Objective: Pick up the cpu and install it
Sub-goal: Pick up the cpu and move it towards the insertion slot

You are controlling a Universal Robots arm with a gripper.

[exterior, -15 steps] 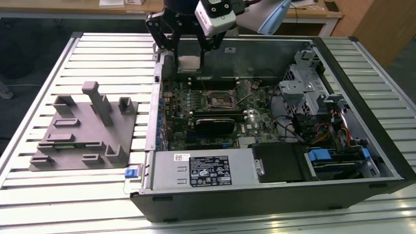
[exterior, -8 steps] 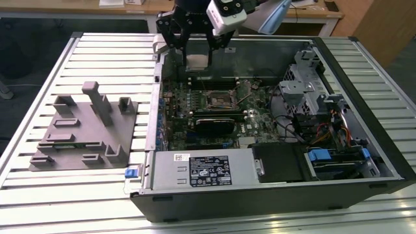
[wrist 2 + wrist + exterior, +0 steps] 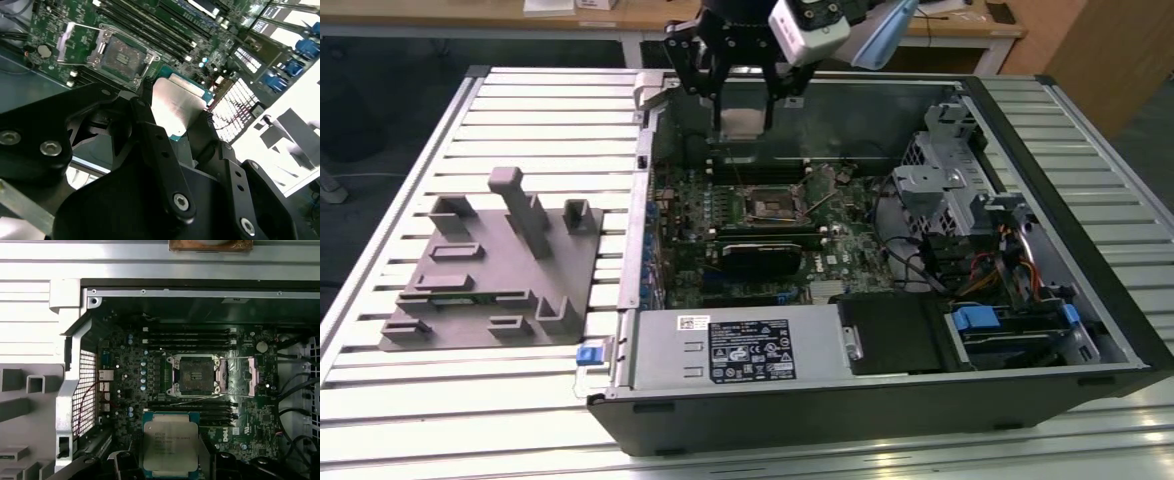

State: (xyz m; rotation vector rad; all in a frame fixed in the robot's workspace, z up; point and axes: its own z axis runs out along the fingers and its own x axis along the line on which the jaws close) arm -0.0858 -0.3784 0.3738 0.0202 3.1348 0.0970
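Clamping the cpu (image 3: 170,442) by two opposite edges, the gripper (image 3: 744,118) hangs over the motherboard (image 3: 125,390), near the open socket (image 3: 195,375). The cpu lies level, silvery lid upward, its edges square with the socket.

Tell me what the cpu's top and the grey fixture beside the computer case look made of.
The cpu: top looks like pale silvery metal, satin finish, with a dull sheen in both wrist views; its edge looks like green circuit board. The grey fixture: probably plastic, matte, uniform grey without glints; cannot be sure.
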